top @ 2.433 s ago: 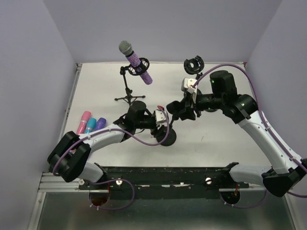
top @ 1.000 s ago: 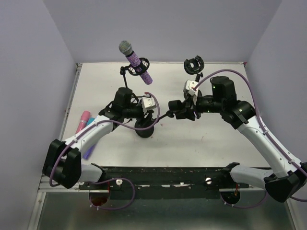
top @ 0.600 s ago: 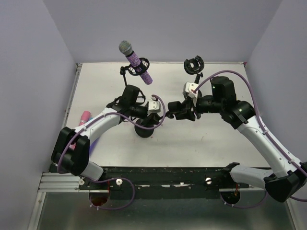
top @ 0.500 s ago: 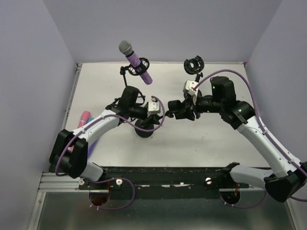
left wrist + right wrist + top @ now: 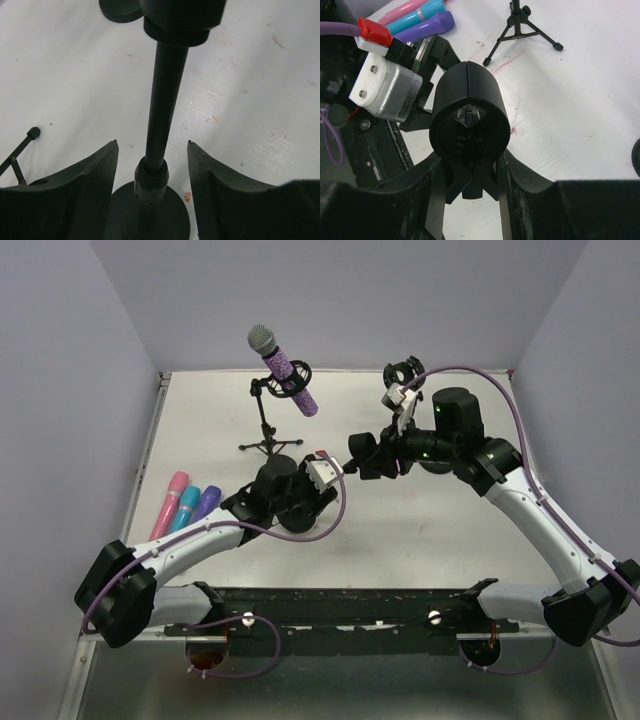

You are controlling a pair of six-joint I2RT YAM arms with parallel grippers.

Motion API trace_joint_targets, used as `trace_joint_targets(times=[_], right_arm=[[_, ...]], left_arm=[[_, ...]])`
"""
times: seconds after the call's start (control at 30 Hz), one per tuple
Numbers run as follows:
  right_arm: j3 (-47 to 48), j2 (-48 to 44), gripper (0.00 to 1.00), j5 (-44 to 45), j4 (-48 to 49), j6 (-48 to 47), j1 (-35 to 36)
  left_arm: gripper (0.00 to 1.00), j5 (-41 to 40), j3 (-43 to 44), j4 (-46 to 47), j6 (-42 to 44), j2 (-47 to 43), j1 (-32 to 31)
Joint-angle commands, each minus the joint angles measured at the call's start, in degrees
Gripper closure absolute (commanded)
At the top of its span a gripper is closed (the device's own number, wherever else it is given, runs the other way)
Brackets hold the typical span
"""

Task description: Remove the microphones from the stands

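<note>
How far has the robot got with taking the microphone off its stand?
Three microphones already lie on the table. Right now the right tool grips the black cylinder atop the round-base stand, whose pole sits between the open left tool. The sparkly purple microphone is still clipped in the tripod stand.

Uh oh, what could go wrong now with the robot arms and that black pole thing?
1. The left gripper has its fingers open on either side of the black pole, not squeezing it. If the right gripper, clamped on the black holder, pulls, the pole's round base might tip or slide.
2. The tripod stand with the tilted purple microphone stands close to the left gripper. A bump could topple it.
</note>
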Motion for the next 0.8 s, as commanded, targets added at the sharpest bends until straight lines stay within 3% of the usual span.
trace_joint_targets(times=[0.0,0.2,0.4,0.6,0.63,0.77], right_arm=[[0.86,0.43,0.99,-2.87,-5.25,-10.03,0.35],[-2.39,-3.08,1.00,-7.44,-4.90,-19.80,0.35],[-2.83,-3.35,1.00,-8.15,-5.08,-22.18,0.35],[-2.30,-3.79,0.99,-7.71,-5.25,-22.09,0.35],[-2.30,-3.79,0.99,-7.54,-5.25,-21.83,0.35],[-1.78,-4.14,1.00,-5.35,-4.20,-17.80,0.35]], left_arm=[[0.29,12.84,1.60,-7.51,9.44,-3.04,2.04],[0.27,38.24,10.12,-27.90,22.10,2.21,15.48],[0.35,44.95,17.68,-38.91,36.53,10.65,17.34],[0.41,46.80,19.71,-34.98,34.61,13.22,16.38],[0.44,46.54,19.80,-34.53,34.70,13.22,16.02],[0.75,44.78,18.93,-32.78,34.08,12.61,15.23]])
